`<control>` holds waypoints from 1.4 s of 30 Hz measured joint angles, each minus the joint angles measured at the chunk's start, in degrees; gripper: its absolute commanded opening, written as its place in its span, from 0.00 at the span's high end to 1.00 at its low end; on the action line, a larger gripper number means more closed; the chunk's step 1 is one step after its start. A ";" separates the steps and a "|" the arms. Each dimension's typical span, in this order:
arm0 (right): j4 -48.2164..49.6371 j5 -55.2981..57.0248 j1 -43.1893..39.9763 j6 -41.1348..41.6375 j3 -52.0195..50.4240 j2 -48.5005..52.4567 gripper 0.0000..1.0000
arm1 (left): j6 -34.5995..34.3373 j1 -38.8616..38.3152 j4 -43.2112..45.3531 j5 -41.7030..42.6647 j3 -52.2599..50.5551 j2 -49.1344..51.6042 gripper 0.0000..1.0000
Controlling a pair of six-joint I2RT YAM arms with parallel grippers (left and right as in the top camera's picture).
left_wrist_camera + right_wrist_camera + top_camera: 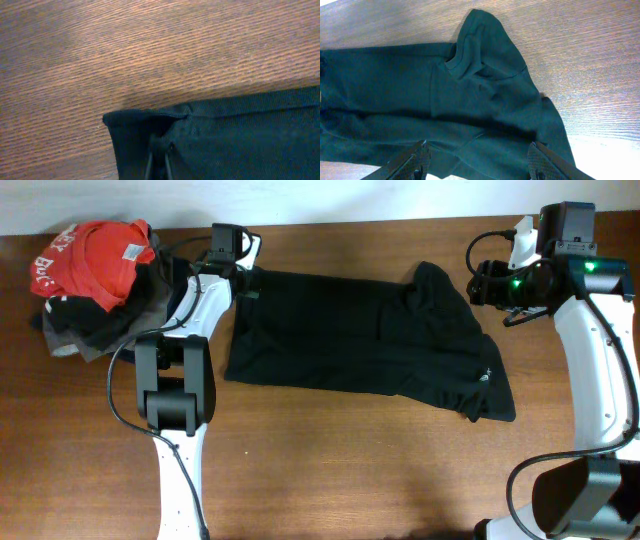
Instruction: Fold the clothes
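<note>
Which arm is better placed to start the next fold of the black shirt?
Left, probably. The left gripper is pinched on a corner hem of the black shirt, ready to lift. The right gripper hangs open over the other end, holding nothing.

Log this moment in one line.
left gripper: shut on black shirt corner | right gripper: open near shirt | shirt: doubled over, rumpled
</note>
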 measured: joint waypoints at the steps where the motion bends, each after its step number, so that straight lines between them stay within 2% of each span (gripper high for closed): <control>1: 0.00 0.00 0.00 -0.04 0.00 0.00 0.33 | -0.04 0.00 0.13 0.02 0.00 0.00 0.99; 7: 0.22 0.00 0.00 0.00 0.00 0.00 0.34 | 0.04 -0.02 0.66 0.00 0.04 0.00 0.99; 11: 0.92 0.00 0.00 -0.11 0.00 0.00 0.49 | -0.57 0.00 -4.35 0.00 1.99 0.00 0.99; 15: 3.32 0.02 0.00 -0.59 0.00 0.20 0.51 | -1.73 0.00 -11.26 0.00 5.44 -0.35 0.99; 21: 8.33 -0.02 0.00 -0.63 0.00 4.50 0.50 | -2.62 -0.07 -20.59 0.02 6.97 -5.07 0.99; 26: 16.31 -0.57 0.28 -0.70 0.00 12.68 0.37 | -2.78 -0.68 -24.68 0.04 7.52 -10.38 0.99; 34: 30.73 -0.92 2.19 -0.81 -0.02 23.43 0.32 | -2.78 -3.04 -30.86 0.02 8.13 -11.69 1.00; 42: 42.32 -1.07 2.89 -0.22 -0.02 32.02 0.30 | -2.78 -5.27 -33.20 0.02 8.13 -11.69 0.99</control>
